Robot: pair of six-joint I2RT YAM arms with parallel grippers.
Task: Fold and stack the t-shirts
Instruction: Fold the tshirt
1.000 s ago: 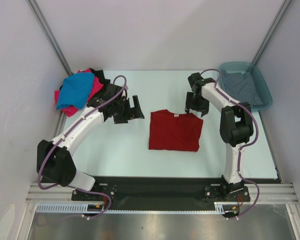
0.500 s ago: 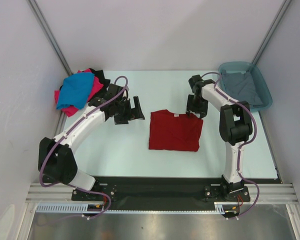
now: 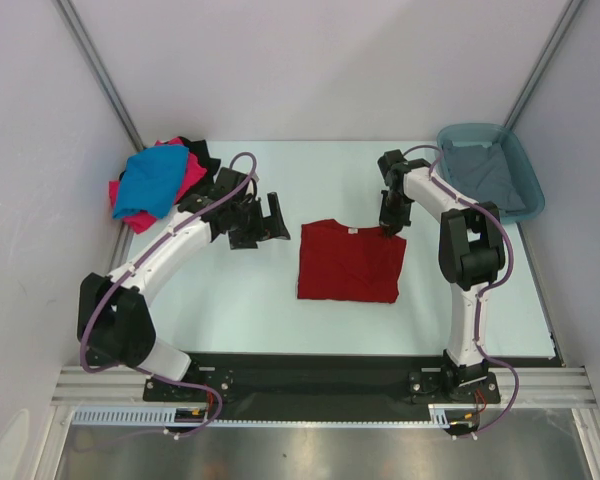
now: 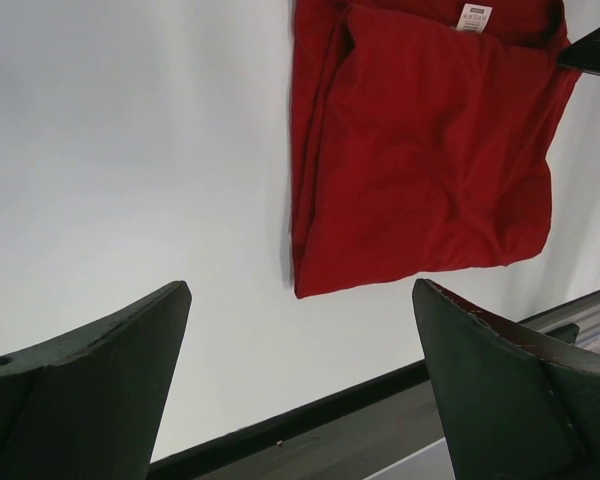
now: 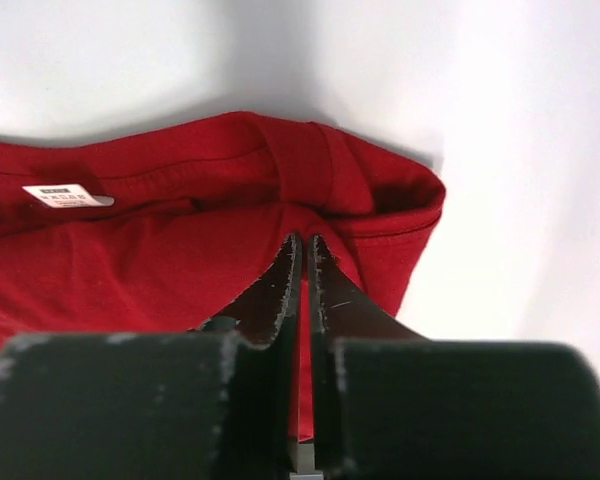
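Black t-shirt (image 3: 199,153) mostly covered | right pincer (image 5: 302,240) pinching red t-shirt (image 5: 180,265)

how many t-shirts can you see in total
5: the dark red shirt lies flat mid-table; the blue shirt, pink shirt and black shirt are piled at the far left; the grey shirt sits in the teal tub. The pile could hide more.
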